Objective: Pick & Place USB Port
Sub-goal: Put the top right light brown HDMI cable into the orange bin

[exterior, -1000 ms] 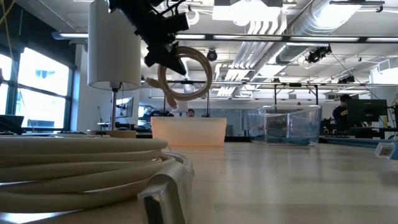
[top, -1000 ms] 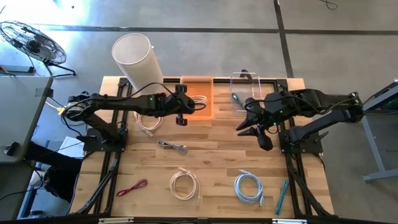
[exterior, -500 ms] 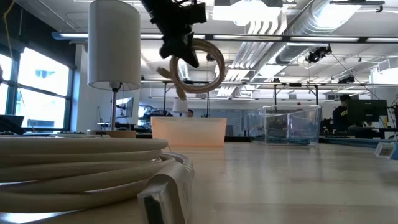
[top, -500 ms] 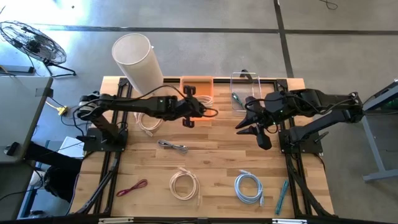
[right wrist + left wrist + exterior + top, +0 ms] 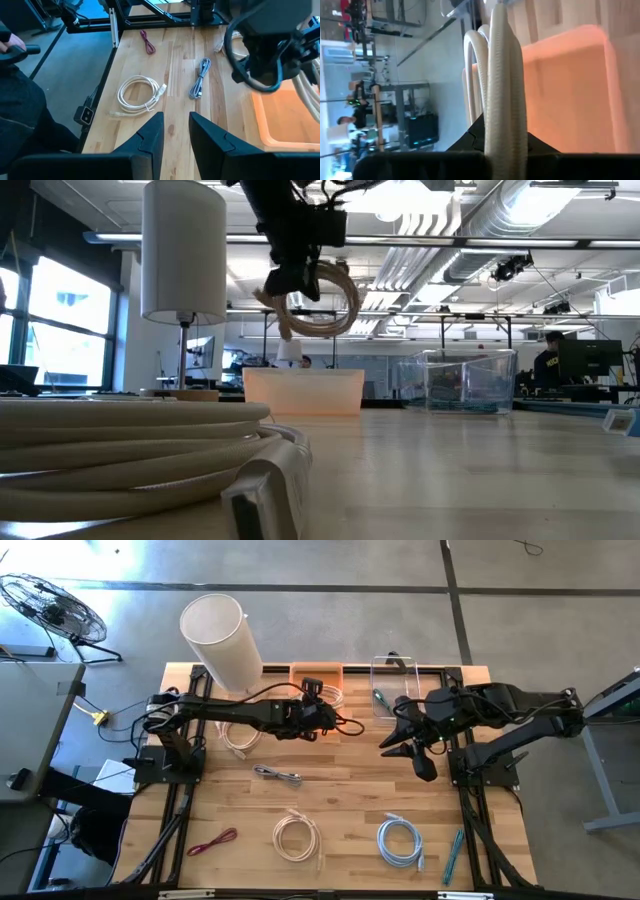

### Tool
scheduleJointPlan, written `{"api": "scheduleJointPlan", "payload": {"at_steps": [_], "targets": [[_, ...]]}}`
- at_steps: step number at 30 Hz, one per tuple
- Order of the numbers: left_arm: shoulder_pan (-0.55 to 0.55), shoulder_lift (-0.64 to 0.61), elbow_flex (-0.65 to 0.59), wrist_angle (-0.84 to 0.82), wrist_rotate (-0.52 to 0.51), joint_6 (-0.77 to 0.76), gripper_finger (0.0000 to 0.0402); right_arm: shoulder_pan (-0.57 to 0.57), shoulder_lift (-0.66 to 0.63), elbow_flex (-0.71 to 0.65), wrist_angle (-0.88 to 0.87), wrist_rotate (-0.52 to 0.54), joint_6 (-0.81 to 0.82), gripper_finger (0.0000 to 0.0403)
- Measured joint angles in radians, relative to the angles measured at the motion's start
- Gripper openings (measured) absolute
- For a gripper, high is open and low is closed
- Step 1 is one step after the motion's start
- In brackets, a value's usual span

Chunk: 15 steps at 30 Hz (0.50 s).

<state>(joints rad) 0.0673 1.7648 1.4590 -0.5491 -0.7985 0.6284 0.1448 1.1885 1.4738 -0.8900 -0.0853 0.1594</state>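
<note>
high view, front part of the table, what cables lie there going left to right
red cable → white coiled cable → light blue coiled cable → teal cable

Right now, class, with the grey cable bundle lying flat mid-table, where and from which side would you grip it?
Grip the grey cable bundle across its narrow middle, straight down from above: it lies flat, folded long and thin, so fingers can straddle its width. The open right gripper hovers free; the left gripper holds a cream cable over the orange bin.
</note>
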Motion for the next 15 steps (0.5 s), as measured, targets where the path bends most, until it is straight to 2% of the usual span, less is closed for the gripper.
{"api": "scheduleJointPlan", "payload": {"at_steps": [2, 8, 15], "targets": [[0.007, 0.020, 0.005, 0.057, 0.007, 0.017, 0.0009, 0.000, 0.000, 0.000, -0.005, 0.000, 0.000, 0.0083], [0.066, 0.057, -0.001, -0.004, 0.055, 0.021, 0.0009, 0.000, 0.000, 0.000, -0.006, -0.011, 0.008, 0.0083], [0.095, 0.070, 0.002, 0.015, 0.053, 0.027, 0.0008, 0.015, 0.000, 0.000, -0.022, -0.028, 0.022, 0.0083]]}}
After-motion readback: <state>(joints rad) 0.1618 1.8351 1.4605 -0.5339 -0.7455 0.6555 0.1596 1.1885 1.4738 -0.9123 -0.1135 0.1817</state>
